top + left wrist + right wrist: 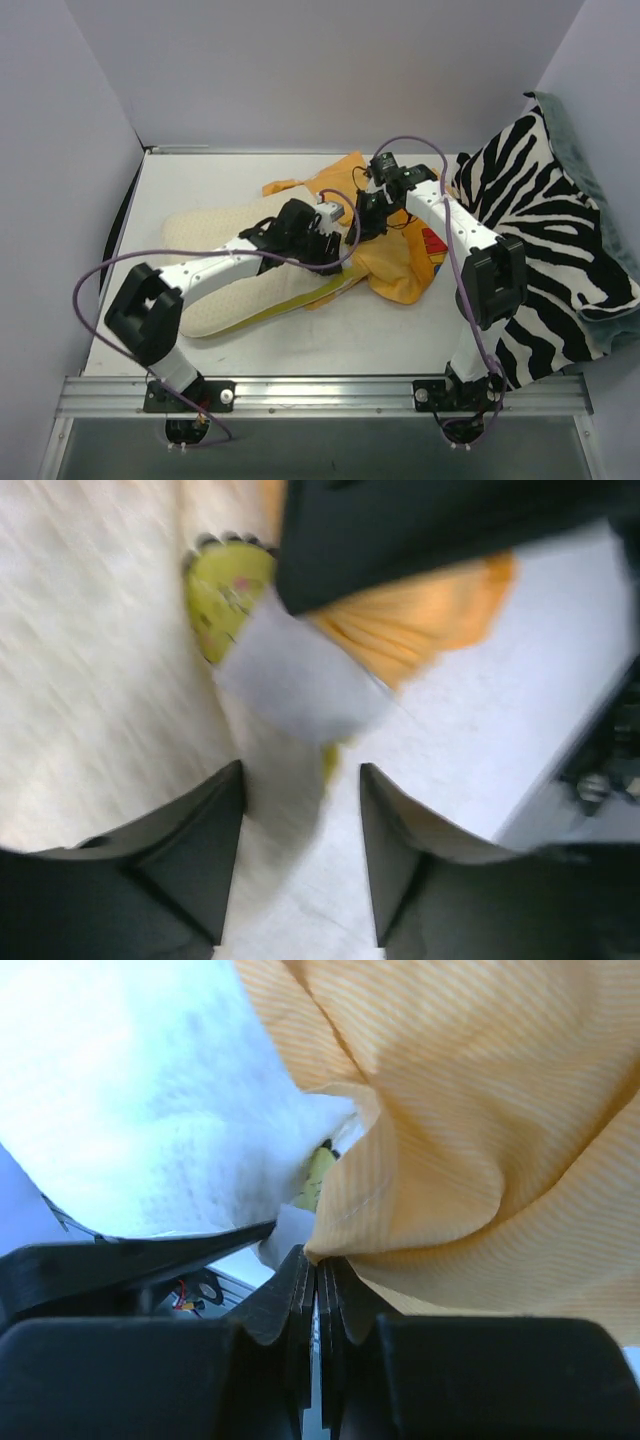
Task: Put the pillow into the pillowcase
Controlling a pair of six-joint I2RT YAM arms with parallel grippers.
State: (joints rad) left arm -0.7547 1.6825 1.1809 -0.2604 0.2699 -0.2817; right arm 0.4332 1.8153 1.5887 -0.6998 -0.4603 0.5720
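The pillow (205, 305), likely soft and light, lies on the surface (350, 338) against the limp pillowcase (400, 272). Right jaws pinch its hem; left jaws hang half-open, empty. Best grip: the pillow's trimmed edge.

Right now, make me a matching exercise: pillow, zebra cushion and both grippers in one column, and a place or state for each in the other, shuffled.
Column one:
1 pillow
2 zebra cushion
3 left gripper
4 right gripper

Column two:
a at the far right
b shut on the pillowcase
c cream, lying on the left
d open

Pairs: 1-c, 2-a, 3-d, 4-b
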